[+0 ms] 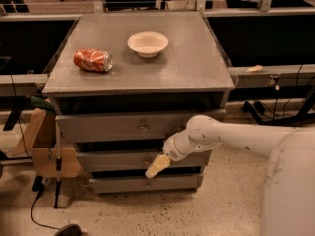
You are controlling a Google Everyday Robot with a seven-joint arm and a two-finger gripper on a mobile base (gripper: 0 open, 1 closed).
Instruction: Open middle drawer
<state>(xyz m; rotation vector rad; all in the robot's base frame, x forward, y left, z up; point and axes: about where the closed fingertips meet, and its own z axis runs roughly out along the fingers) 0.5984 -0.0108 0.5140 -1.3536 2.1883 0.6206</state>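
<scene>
The task looks barely begun: the middle drawer (pixel 110 160) sits between the top drawer (pixel 98 127) and the bottom drawer (pixel 118 184) of the grey cabinet (pixel 216 90). Its front appears to be in line with its neighbours, and no gap shows that would suggest it has been pulled out. It lies at about 6 o'clock from the centre of the view, just below the middle. The white arm (pixel 236 136) reaches in from 4 o'clock, and its gripper (pixel 153 169) hangs in front of the cabinet. The cream tip slants down toward 7 o'clock and lies over the lower edge of the middle drawer front. The drawer's small knob (pixel 147 160) appears just at 11 o'clock from that tip, very near it, though I cannot say whether the two touch. I also cannot tell whether the gripper is spread wide or narrowed, but it is not clamped on anything. By my reading the approach is nearly done. What is left is to get a hold on the knob and then make the whole pull outward. On the cabinet top, a red can (pixel 92 60) lies on its side at 10 o'clock and a white bowl (pixel 147 44) stands at 12 o'clock, both well apart from the work.
</scene>
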